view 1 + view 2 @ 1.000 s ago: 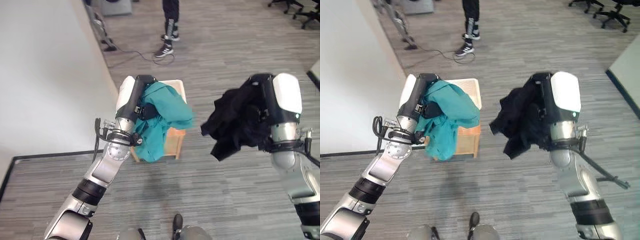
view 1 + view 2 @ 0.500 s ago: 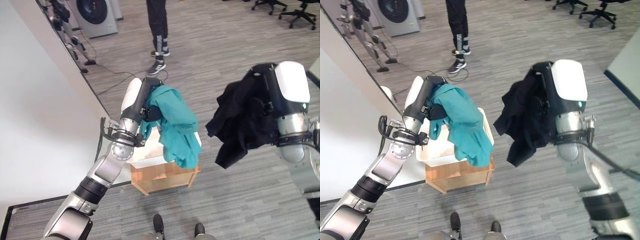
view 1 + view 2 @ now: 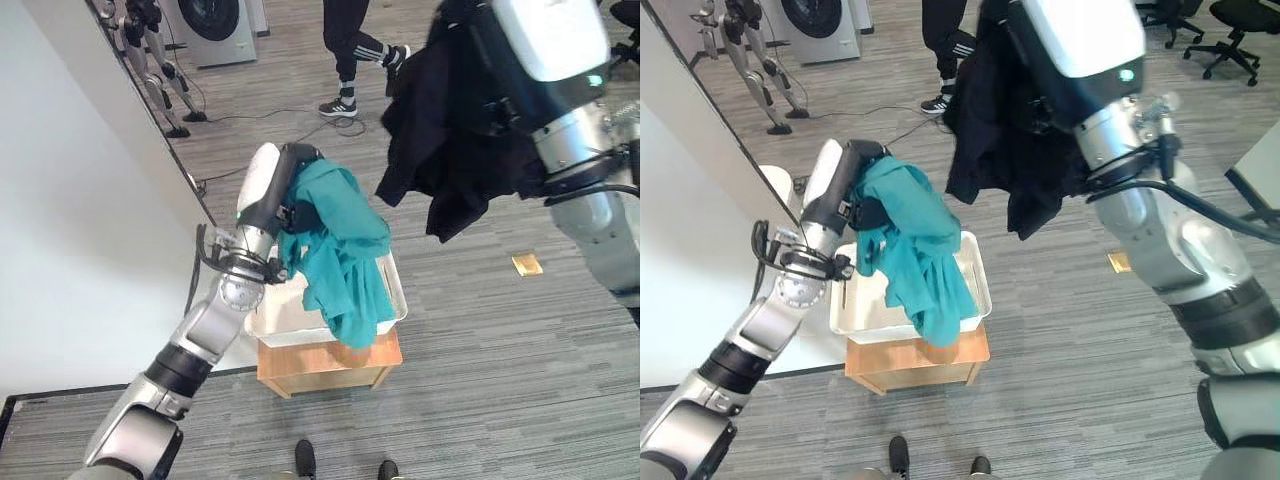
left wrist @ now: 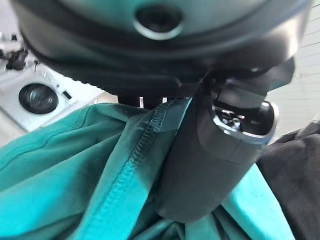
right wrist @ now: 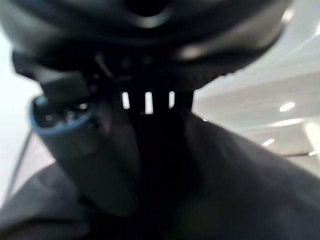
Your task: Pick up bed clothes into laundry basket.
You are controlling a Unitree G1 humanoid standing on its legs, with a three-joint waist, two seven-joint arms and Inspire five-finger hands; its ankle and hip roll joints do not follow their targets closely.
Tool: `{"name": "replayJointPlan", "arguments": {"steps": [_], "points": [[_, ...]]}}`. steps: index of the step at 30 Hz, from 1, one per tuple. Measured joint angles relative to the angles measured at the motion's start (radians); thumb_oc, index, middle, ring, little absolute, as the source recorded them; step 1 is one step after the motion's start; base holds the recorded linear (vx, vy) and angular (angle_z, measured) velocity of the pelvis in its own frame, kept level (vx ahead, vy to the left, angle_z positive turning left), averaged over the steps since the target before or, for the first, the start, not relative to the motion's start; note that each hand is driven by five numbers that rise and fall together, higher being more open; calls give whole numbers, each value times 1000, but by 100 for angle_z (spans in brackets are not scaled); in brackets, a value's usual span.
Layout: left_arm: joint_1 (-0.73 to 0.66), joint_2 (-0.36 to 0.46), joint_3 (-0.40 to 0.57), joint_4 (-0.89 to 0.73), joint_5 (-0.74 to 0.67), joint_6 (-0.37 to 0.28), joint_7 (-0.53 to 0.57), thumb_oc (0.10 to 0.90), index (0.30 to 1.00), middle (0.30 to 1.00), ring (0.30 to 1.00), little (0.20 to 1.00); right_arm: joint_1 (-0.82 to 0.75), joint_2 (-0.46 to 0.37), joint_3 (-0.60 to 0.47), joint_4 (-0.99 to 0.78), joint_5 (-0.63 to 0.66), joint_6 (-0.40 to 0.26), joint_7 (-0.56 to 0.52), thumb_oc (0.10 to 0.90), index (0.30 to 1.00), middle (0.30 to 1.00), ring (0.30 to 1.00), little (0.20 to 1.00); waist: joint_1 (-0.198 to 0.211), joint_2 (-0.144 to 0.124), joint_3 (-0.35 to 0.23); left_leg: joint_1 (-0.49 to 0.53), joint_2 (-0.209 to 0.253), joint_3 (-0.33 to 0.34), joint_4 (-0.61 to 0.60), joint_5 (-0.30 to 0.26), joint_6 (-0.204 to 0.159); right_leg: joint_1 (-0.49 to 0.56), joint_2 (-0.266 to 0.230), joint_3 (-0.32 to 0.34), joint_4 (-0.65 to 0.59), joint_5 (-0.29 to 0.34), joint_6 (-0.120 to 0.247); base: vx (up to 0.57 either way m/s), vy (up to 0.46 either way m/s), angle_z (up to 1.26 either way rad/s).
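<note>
- The left robot hand point(image 3: 288, 190) grips a teal garment point(image 3: 340, 250), its thumb curled into the cloth in the left wrist view. The fabric hangs over a white tray-like basket point(image 3: 393, 290), which sits on a small wooden table point(image 3: 330, 365). The lowest fold drapes across the basket's rim at about 5 o'clock and reaches the wood, so a release here could let it slide off onto the floor.
- The right robot hand point(image 3: 1060, 95) is closed on a black garment point(image 3: 1010, 150), held high at roughly 1 o'clock from the basket and well apart from it. Let go from there, the cloth would likely miss the basket, and its loose tails could snag on the arm.
- A white wall stands along the left. Grey striped carpet point(image 3: 480, 330) covers the floor, with a small tan scrap point(image 3: 527, 264) lying on it at 3 o'clock from the table.
- At 12 o'clock are a washing machine point(image 3: 215, 15) and a person's legs point(image 3: 350, 50) in dark trousers; office chairs point(image 3: 1230, 20) stand at far right.
</note>
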Motion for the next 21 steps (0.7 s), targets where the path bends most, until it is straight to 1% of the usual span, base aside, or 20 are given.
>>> {"name": "replayJointPlan", "arguments": {"steps": [1, 3, 4, 5, 6, 7, 9, 11, 15, 16, 17, 18, 20, 21], "points": [[-13, 0, 0, -1, 0, 0, 8, 400, 300, 300, 300, 300, -12, 11, 46, 27, -8, -1, 19, 400, 300, 300, 300, 300, 4, -3, -2, -8, 0, -6, 0, -4, -5, -2, 1, -10, 0, 0, 0, -15, 33, 19], [-14, 3, 3, -1, 0, 0, 23, 400, 300, 300, 300, 300, -16, 71, 72, 99, -30, 4, 36, 400, 300, 300, 300, 300, 7, -4, -2, -23, -1, -8, 0, -9, -12, -14, 1, -18, 0, 0, 0, -16, 40, 18], [-13, 3, 3, -2, 1, 0, 23, 400, 300, 300, 300, 300, -14, 79, 84, 119, -36, 10, 44, 400, 300, 300, 300, 300, 16, -4, -2, -35, -4, -8, 0, -8, -12, -23, -1, -19, 0, 0, 0, -6, 36, 8], [-8, 4, 4, -2, 1, 0, 23, 400, 300, 300, 300, 300, 0, 89, 85, 149, -48, 12, 57, 400, 300, 300, 300, 300, 32, -4, -2, -49, -7, -7, 0, -5, -16, -36, -4, -19, 0, 0, 0, 12, 39, 15], [9, 4, 5, -3, 2, 0, 22, 400, 300, 300, 300, 300, 28, 104, 85, 177, -69, 29, 67, 400, 300, 300, 300, 300, 36, -6, -2, -57, -10, -18, 0, -5, -17, -39, -7, -29, 0, 0, 0, 17, 33, 28], [25, 2, 11, -8, 3, 1, 20, 400, 300, 300, 300, 300, 54, 110, 84, 203, -88, 32, 80, 400, 300, 300, 300, 300, 48, -7, -2, -65, -13, -28, -1, -7, -23, -39, -9, -44, 0, 0, 0, 22, 25, 29], [56, -4, 26, -26, 3, 1, 20, 400, 300, 300, 300, 300, 88, 119, 84, 242, -114, 38, 87, 400, 300, 300, 300, 300, 62, -10, -1, -69, -17, -36, -1, -4, -20, -39, -10, -49, 0, 0, 0, 16, 17, 19], [94, -12, 33, -57, 7, -9, 11, 400, 300, 300, 300, 300, 117, 162, 84, 308, -130, 50, 92, 400, 300, 300, 300, 300, 64, -13, -1, -76, -21, -51, 0, 3, -15, -39, -13, -69, 0, 0, 0, 9, 19, 23], [109, -34, 27, -85, 10, -15, 7, 400, 300, 300, 300, 300, 163, 230, 91, 390, -154, 69, 123, 400, 300, 300, 300, 300, 75, -17, 1, -86, -24, -66, 0, 7, -13, -43, -13, -87, 0, 0, 0, -13, 16, 12], [109, -36, 25, -85, 10, -17, 7, 400, 300, 300, 300, 300, 169, 237, 96, 399, -155, 70, 127, 400, 300, 300, 300, 300, 76, -17, 1, -89, -24, -70, 0, 8, -13, -44, -12, -93, 0, 0, 0, -28, 13, 12], [112, -43, 24, -84, 10, -19, 7, 400, 300, 300, 300, 300, 171, 263, 98, 433, -159, 71, 128, 400, 300, 300, 300, 300, 78, -18, 2, -92, -22, -76, 0, 9, -15, -45, -9, -98, 0, 0, 0, -23, 7, 8], [112, -44, 24, -84, 10, -19, 7, 400, 300, 300, 300, 300, 171, 265, 99, 435, -159, 71, 128, 400, 300, 300, 300, 300, 78, -19, 2, -92, -22, -76, 0, 9, -15, -45, -9, -98, 0, 0, 0, -39, 4, 6], [112, -54, 18, -81, 9, -19, 7, 400, 300, 300, 300, 300, 170, 301, 122, 480, -166, 81, 137, 400, 300, 300, 300, 300, 87, -20, 2, -108, -19, -78, 0, 12, -16, -61, -5, -99, 0, -1, 0, -64, 6, 2], [112, -56, 16, -77, 9, -19, 7, 400, 300, 300, 300, 300, 163, 342, 138, 517, -179, 90, 137, 400, 300, 300, 300, 300, 88, -23, 4, -124, -16, -79, 1, 15, -18, -75, -1, -99, 0, -1, 0, -71, 11, 0]]}}
